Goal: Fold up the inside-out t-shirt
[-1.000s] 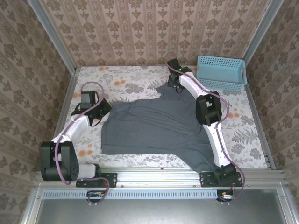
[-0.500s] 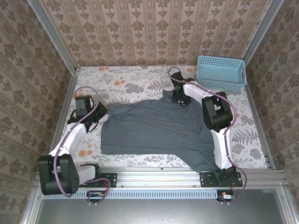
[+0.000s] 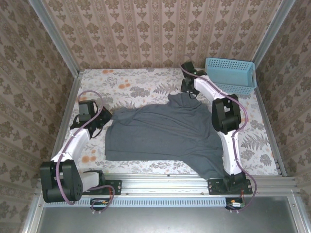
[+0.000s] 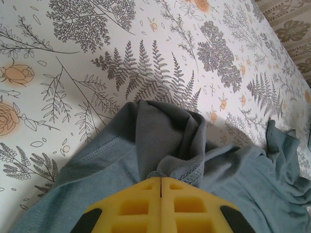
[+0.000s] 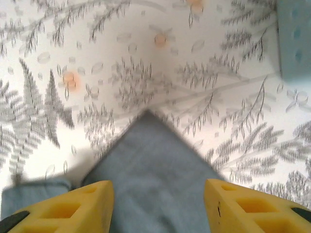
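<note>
The grey t-shirt [image 3: 163, 133] lies spread across the middle of the desk [image 3: 131, 82], between the two arms. The left fingers [image 4: 141, 191] are clenched on a bunched fold at its left edge. The right fingers [image 5: 73, 208] hang released over a pointed far corner, holding nothing. If they close too high, they will likely miss the thin cloth. The left pinch may hold several layers, so a pull there could drag the whole shirt or set a crooked crease.

The soft dark grey t-shirt [image 3: 165, 131] lies spread out and wrinkly. It is near the light blue plastic basket [image 3: 232, 84], not touching.
</note>
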`<state>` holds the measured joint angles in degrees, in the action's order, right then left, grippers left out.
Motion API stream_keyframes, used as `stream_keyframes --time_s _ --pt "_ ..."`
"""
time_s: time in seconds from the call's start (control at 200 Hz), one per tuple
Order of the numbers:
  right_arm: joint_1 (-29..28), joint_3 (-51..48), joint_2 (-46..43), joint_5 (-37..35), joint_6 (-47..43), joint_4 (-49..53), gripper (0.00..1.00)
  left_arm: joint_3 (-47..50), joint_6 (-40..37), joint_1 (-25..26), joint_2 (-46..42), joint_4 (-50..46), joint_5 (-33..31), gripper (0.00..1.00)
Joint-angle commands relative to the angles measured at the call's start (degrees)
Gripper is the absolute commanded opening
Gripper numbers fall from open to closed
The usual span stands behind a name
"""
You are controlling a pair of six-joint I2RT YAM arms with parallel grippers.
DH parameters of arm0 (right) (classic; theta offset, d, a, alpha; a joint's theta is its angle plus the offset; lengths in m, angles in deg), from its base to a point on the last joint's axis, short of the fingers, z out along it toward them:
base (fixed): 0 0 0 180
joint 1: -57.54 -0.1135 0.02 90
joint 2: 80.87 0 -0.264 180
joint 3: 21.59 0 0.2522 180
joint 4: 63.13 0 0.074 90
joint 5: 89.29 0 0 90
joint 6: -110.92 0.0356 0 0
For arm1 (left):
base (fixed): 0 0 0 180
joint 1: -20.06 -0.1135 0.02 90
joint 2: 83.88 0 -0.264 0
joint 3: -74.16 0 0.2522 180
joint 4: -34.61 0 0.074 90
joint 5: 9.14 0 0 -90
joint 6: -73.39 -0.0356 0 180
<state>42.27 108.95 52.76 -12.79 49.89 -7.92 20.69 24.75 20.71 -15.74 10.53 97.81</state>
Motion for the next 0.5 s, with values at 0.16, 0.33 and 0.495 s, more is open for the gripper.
stream_keyframes --time_s 0.16,0.33,0.495 --pt "1.1 16.1 12.7 -0.8 -2.0 10.0 0.53 0.0 -1.1 -0.3 -1.4 -0.3 1.5 0.0" --pt "1.2 22.2 17.8 0.6 -1.9 14.0 0.53 0.9 -0.9 -0.5 -2.0 2.0 3.1 0.0" --pt "1.1 22.5 18.8 1.5 -1.9 14.8 0.47 1.0 -0.5 -1.2 -1.8 5.1 6.1 0.0"
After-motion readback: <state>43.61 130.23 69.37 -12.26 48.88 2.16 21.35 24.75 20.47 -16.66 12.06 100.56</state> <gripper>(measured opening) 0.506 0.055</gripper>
